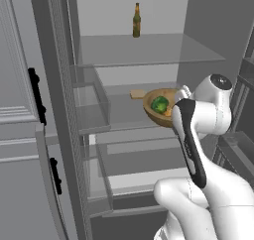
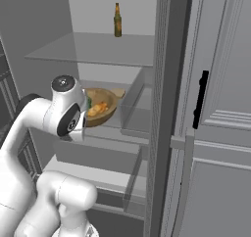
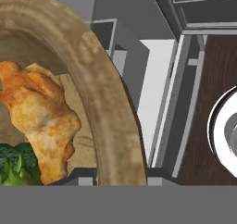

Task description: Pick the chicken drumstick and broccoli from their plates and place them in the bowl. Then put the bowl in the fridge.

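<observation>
In the left base view the bowl [image 1: 159, 108] rides tilted just ahead of the arm's wrist, over the middle glass shelf of the open fridge [image 1: 149, 50]; it seems held there so it can be set down on that shelf, the closing step of the task; the broccoli [image 1: 159, 104] sits inside it, and a brown bottle [image 1: 136, 20] stands well above on the top shelf; the pincer itself is hidden behind the wrist here.

In the right base view the bowl [image 2: 100, 106] again lies just beyond the wrist, over the same shelf, with the chicken drumstick [image 2: 98, 108] showing orange inside it.

In the hand view the bowl's thick wooden rim [image 3: 104, 107] runs down to the bottom edge where the pincer sits; the fingertips cannot be made out, yet the pincer is clenched, apparently on that rim; the chicken drumstick [image 3: 39, 121] and broccoli [image 3: 16, 170] lie just inside the rim, close beside the grip.
</observation>
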### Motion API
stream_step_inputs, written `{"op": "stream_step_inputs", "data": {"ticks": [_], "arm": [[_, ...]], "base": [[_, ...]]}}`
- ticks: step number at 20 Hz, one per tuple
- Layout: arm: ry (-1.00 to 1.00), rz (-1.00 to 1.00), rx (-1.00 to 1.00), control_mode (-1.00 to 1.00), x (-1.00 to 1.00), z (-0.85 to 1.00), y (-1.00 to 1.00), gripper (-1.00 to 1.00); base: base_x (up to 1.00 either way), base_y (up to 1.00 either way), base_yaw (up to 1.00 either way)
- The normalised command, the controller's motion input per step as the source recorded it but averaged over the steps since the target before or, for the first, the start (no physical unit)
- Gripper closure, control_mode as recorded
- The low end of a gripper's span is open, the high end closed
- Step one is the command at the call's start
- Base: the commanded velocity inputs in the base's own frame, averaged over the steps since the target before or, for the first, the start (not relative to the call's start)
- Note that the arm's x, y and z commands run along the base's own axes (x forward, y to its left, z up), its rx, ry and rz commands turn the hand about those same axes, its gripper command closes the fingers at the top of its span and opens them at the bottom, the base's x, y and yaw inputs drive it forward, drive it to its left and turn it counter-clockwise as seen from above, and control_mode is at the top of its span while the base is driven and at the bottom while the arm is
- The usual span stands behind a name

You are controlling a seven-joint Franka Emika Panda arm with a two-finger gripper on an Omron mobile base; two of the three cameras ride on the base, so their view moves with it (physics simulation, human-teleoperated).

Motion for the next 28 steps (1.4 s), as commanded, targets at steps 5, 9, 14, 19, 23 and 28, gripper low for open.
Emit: {"op": "stream_step_inputs", "data": {"ticks": [5, 9, 14, 19, 23, 28], "arm": [[0.0, 0.01, 0.02, -1.0, 0.78, -0.5, 0.01, 1.0], [0.0, 0.0, 0.0, -1.0, 0.74, -0.26, 0.0, 1.0], [0.0, 0.0, 0.0, -1.0, 0.67, -0.21, 0.0, 1.0], [0.0, 0.0, 0.0, -1.0, 0.36, -0.13, -0.32, 1.0], [0.0, 0.0, 0.0, -1.0, 0.4, -0.28, -0.35, 1.0], [0.0, 0.0, 0.0, -1.0, 0.39, -0.44, -0.07, 1.0]], "base": [[0.0, 0.0, 0.0], [0.0, 0.0, 0.0], [0.0, 0.0, 0.0], [0.0, 0.0, 0.0], [0.0, 0.0, 0.0], [0.0, 0.0, 0.0]]}}
